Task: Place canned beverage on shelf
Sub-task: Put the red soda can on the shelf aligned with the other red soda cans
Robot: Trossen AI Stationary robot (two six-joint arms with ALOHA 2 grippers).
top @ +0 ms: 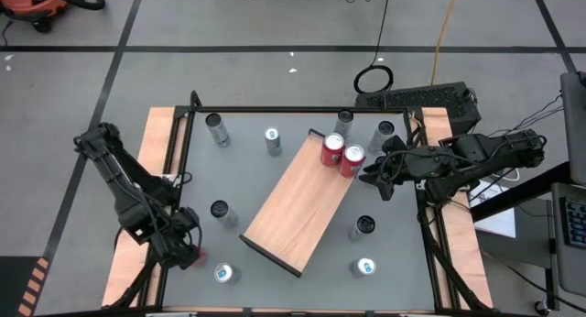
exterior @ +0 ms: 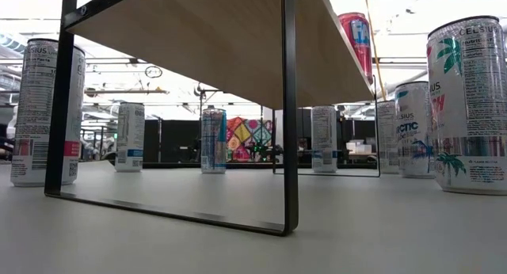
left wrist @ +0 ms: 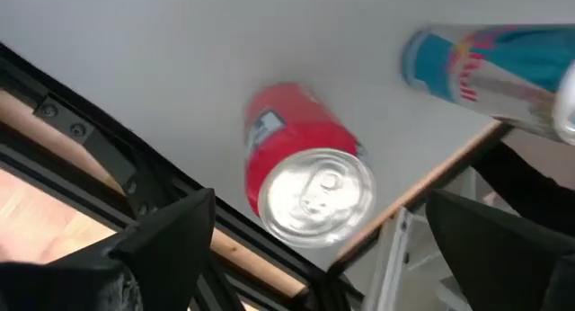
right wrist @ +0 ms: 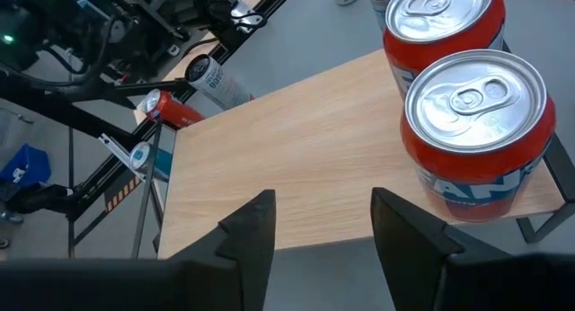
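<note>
Both arms raised, hands parted.
Left hand [top: 188, 253] at near-left bench corner, fingers [left wrist: 171, 235] spread wide; right hand [top: 374, 173] reaches in from right, fingers [right wrist: 256, 230] apart, holding nothing.

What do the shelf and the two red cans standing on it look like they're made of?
Shelf: light wood-look board, matte, visible grain, on thin black metal-looking frame. Red cans: likely aluminium, with shiny silver tops, pull tabs and glossy red printed sides.

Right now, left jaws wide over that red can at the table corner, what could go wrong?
1. The red can stands close to the table edge; a glancing touch from the left gripper might push it off.
2. Two red cans crowd the shelf's far end, so another placed there could knock them.
</note>
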